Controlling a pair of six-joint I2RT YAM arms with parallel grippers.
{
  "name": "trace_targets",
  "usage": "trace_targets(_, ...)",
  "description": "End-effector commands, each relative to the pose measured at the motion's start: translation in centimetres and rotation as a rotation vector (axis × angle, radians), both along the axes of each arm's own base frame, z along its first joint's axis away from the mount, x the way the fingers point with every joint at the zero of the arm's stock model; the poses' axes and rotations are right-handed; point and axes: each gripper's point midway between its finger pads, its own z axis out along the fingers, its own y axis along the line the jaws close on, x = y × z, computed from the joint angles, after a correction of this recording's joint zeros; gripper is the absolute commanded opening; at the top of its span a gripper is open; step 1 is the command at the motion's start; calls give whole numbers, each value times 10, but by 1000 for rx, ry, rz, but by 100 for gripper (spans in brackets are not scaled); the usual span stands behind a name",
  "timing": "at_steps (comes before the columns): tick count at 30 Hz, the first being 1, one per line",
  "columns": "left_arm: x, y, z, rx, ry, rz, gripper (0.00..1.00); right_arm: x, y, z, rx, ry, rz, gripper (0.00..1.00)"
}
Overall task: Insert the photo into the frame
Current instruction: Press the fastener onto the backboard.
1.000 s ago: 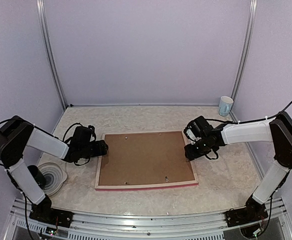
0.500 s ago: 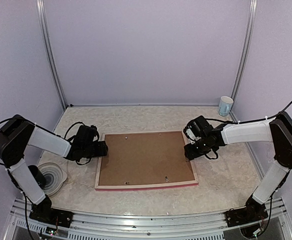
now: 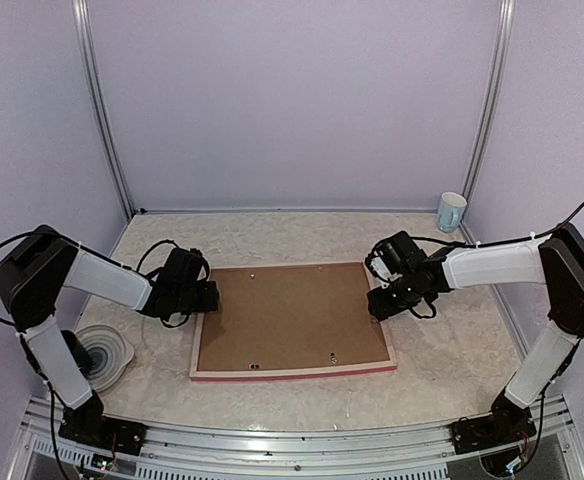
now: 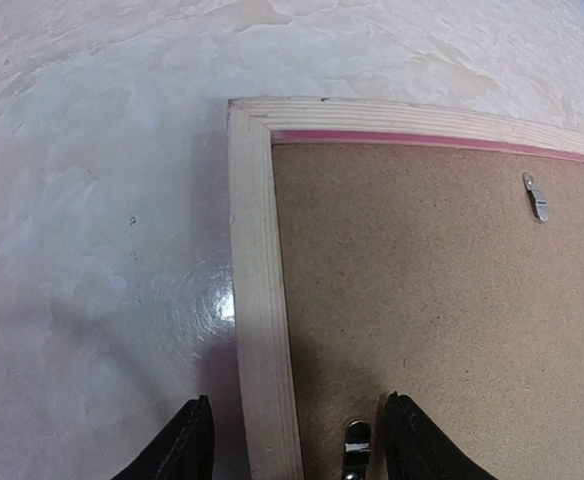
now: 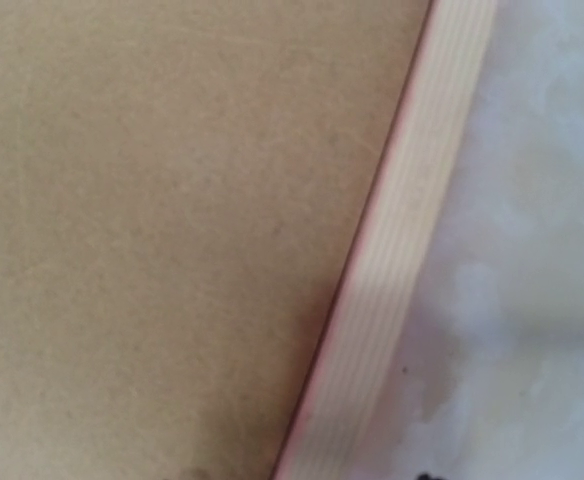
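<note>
Mid-table, the frame lies face down, long side across, board in its back; no photo shows.
Astride its left rail the left claw stands released, fingers either side; the right claw sits at the opposite rail, grip impossible to tell. Both are equally near. Left wrist shows clips; right wrist only rail and board.

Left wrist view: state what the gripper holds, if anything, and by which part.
Nothing is held: the left gripper straddles the frame's pale wood side rail, with a gap on each side.
</note>
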Motion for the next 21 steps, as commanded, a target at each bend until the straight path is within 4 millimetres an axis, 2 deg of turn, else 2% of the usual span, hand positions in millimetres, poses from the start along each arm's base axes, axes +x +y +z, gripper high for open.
trace_targets(1,-9,7,-23,50,77,13,56,7,4,13,29,-45,18,53)
trace_targets(10,-13,4,-18,31,101,-1,51,6,3,14,27,-53,29,53)
trace_targets(21,-28,15,-12,37,101,27,47,7,4,12,23,-52,34,53)
